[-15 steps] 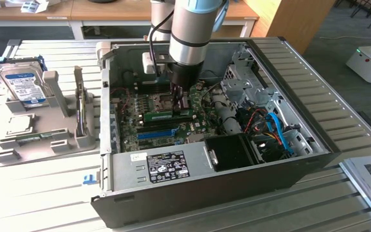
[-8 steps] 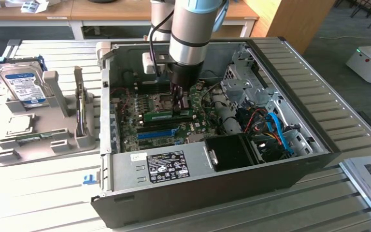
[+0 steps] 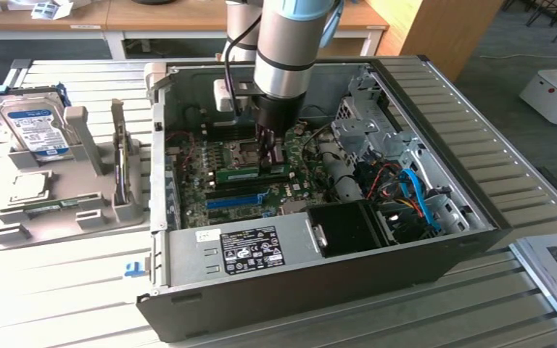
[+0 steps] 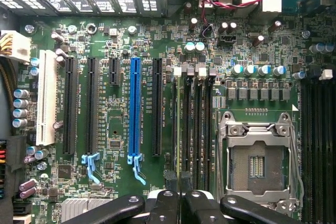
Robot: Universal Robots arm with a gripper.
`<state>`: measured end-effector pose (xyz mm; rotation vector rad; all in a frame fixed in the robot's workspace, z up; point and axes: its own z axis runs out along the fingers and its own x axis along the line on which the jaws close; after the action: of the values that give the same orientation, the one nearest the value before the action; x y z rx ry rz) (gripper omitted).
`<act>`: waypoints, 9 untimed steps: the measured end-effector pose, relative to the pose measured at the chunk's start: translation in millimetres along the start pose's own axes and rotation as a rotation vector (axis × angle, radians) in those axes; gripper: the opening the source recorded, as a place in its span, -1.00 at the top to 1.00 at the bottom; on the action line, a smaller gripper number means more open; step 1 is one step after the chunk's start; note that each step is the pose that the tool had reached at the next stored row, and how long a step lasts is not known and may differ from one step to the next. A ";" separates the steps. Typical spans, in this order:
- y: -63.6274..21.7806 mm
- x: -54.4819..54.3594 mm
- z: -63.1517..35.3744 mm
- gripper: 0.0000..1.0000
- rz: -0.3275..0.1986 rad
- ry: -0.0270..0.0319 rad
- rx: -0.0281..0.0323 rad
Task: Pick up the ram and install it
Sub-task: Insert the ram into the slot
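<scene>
Gripper [image 3: 270, 154] pinched nearly closed on top edge of the ram [image 3: 249, 173] — stick sits low over the DIMM slots [image 4: 197, 124], near CPU socket [image 4: 260, 163]. Risk: stick off slot line or tilted — one end jams, or ram slips in grip.

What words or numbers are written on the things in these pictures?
Nothing reads clearly enough to quote.
Hard drive label: blurred.
Black power supply label: too small.
White sticker beside it: too small.
Motherboard print: blurred.
The ram: nothing legible.
</scene>
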<state>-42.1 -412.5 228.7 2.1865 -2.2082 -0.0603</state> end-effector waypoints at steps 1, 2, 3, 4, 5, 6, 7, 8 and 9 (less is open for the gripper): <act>0.0 0.0 0.2 0.76 0.000 -0.0002 0.0001; -0.1 0.1 0.3 0.76 0.000 -0.0004 0.0001; -0.1 0.1 0.3 0.76 0.000 -0.0004 0.0001; -0.1 0.1 0.3 0.76 0.000 -0.0004 0.0001; -0.1 0.2 0.2 0.76 0.000 -0.0002 0.0001; 0.5 0.2 0.6 0.76 0.000 -0.0001 0.0001; 0.1 0.2 1.9 0.76 0.000 0.0000 0.0000; 0.1 0.2 2.0 0.76 0.000 -0.0001 0.0001; 0.1 0.2 2.1 0.76 0.000 -0.0001 0.0000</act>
<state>-42.3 -412.7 226.6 2.1866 -2.2082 -0.0604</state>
